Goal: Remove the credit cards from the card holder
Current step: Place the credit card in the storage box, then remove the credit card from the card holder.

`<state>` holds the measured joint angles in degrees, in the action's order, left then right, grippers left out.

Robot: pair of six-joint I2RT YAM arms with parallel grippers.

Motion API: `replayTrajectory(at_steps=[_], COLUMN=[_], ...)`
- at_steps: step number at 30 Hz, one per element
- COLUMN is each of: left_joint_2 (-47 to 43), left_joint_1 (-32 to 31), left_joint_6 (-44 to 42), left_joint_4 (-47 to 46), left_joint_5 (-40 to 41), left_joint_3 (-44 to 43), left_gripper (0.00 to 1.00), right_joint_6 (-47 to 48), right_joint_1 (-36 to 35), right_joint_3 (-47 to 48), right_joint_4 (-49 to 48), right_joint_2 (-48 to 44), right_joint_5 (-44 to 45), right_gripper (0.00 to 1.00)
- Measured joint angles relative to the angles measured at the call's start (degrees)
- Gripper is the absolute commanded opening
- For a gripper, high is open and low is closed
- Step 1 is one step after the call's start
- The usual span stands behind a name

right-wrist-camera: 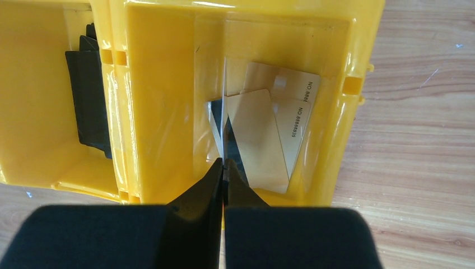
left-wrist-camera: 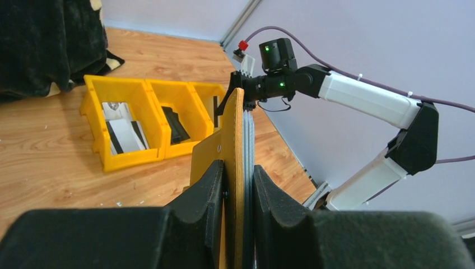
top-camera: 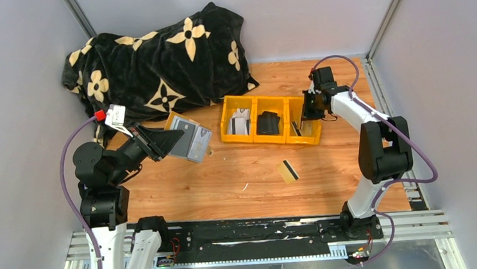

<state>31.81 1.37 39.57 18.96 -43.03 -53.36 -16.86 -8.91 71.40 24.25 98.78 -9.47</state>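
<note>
card holder [top-camera: 188,141]: held up in the left gripper [top-camera: 171,140] over the left half of the table [top-camera: 247,191], between blanket and tray; its far corner is clear of the boards.
holder, heading: opened out, grey inside facing up in the top view. Long axis runs out from the fingertips toward the tray. The left wrist view shows it edge-on and upright, mustard leaf on the left, grey leaf on the right.
left jaws: clenched on the holder's near edge, one finger on each face.
pinched card [right-wrist-camera: 224,112]: edge-on in the right gripper [right-wrist-camera: 224,165], long axis pointing straight away from the fingertips, down into the tray's right compartment.
right jaws: pressed together on that card's near end.
cards below it [right-wrist-camera: 263,140]: pale, overlapped, lying flat on the right compartment's floor, printed numbers on two.
loose card [top-camera: 288,170]: tan-gold, black stripe, flat on the table in front of the tray, lying aslant, apart from everything.
left compartment: pale cards with dark stripes [top-camera: 240,121].
middle compartment: overlapping black cards.
tray [top-camera: 254,138]: yellow, three compartments, mid-table.
blanket [top-camera: 153,58]: black with cream flowers, heaped at back left.
</note>
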Motion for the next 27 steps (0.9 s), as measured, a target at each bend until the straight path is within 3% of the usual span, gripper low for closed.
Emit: replayTrajectory(at_steps=[6, 16, 19, 21, 27], left_joint_2=[0.0, 0.5, 0.5, 0.5, 0.7], left_joint_1=[0.0, 0.0, 0.0, 0.0, 0.0], left_joint_6=[0.3, 1.4, 2.0, 3.0, 6.5], left_joint_4=[0.0, -0.5, -1.1, -1.9, -6.1], left_joint_5=[0.0, 0.0, -0.1, -0.1, -0.3], left_joint_3=[0.0, -1.1, -1.2, -1.2, -1.2], left_gripper=[0.00, 0.00, 0.00, 0.00, 0.00], right_joint_6=[-0.1, -0.6, -1.7, -3.4, -14.4], right_joint_1=[-0.3, -3.2, -4.7, -6.2, -15.6], right_joint_3=[-0.3, -0.6, -0.6, -0.8, -9.4], right_joint_4=[-0.3, 1.0, 0.3, -2.4, -22.9], right_joint_2=[-0.2, -7.7, -13.2, -17.9, -30.8], right_joint_5=[2.0, 7.0, 4.6, 0.9, -12.9], right_gripper=[0.25, 0.48, 0.65, 0.72, 0.74])
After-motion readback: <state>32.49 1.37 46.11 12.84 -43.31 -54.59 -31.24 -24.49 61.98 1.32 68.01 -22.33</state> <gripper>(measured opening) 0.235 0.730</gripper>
